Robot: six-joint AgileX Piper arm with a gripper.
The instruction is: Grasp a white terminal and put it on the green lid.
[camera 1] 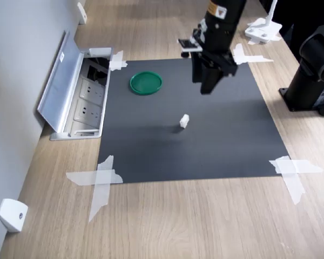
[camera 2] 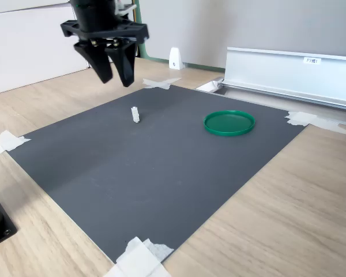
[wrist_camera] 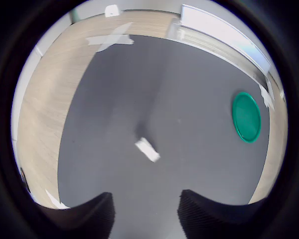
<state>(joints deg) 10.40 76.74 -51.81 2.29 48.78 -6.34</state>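
A tiny white terminal point(camera 1: 184, 121) point(camera 2: 135, 115) point(wrist_camera: 147, 149) lies flat near the middle of the dark grey mat point(camera 1: 205, 151), by itself. The round green lid point(camera 1: 146, 82) point(camera 2: 229, 123) point(wrist_camera: 246, 116) lies flat on the mat, toward the first exterior view's upper left, with nothing on it. My gripper point(camera 1: 209, 86) point(camera 2: 114, 77) hangs in the air well above the mat, off to one side of the terminal. Its two black fingers point(wrist_camera: 92, 216) point down, open, with nothing between them.
White tape strips point(camera 1: 100, 181) hold the mat's corners to the wooden table. An open metal socket box point(camera 1: 78, 97) sits beside the lid at the mat's edge. A black base point(camera 1: 313, 81) stands on the first exterior view's right, and a white wedge piece point(camera 1: 11, 215) lies at its lower left.
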